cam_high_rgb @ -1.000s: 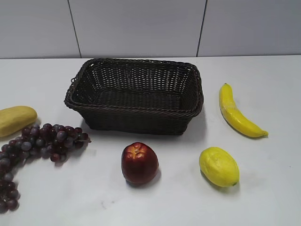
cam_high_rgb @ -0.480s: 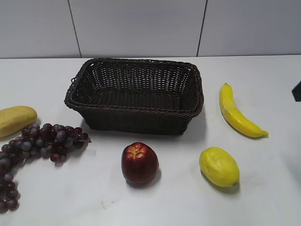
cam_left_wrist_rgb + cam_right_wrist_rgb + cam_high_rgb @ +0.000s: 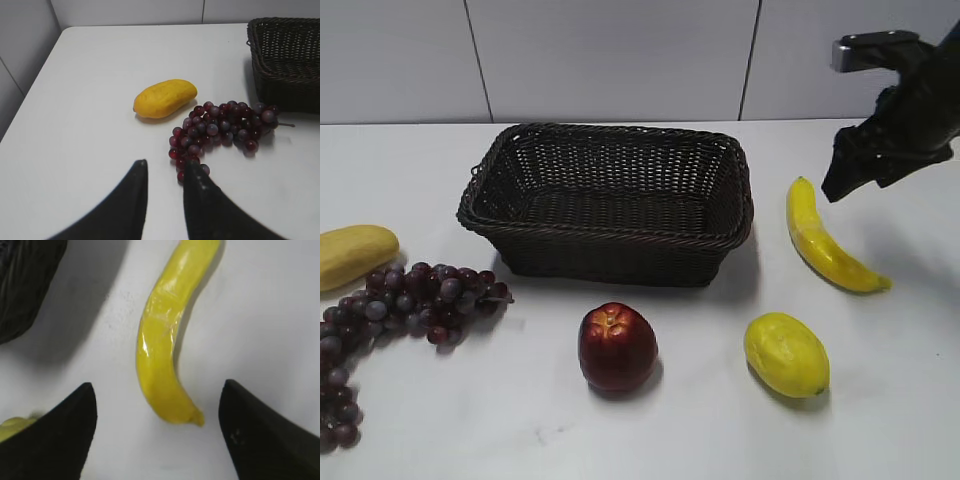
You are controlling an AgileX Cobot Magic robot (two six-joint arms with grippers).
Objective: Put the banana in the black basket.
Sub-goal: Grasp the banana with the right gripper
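The banana [image 3: 825, 245] lies on the white table to the right of the black basket [image 3: 610, 232], apart from it. My right gripper [image 3: 844, 182] hangs open just above the banana's far end. In the right wrist view the banana [image 3: 160, 350] lies between and beyond the wide-open jaws [image 3: 158, 386], untouched, with the basket's corner [image 3: 25, 280] at the top left. My left gripper [image 3: 166, 167] does not show in the exterior view. It is empty, with a narrow gap between its fingers, over the table near the grapes. The basket's end [image 3: 285, 55] shows at the right of that view.
A bunch of purple grapes [image 3: 410, 300] [image 3: 225, 125] and a pale yellow oblong fruit [image 3: 350, 255] [image 3: 165, 98] lie left of the basket. A red apple [image 3: 617, 345] and a yellow lemon-like fruit [image 3: 785, 353] [image 3: 12, 427] lie in front. A tiled wall stands behind.
My right arm has come into the exterior view from the right edge and now hangs over the banana's far end. The fruits and the basket have not moved.
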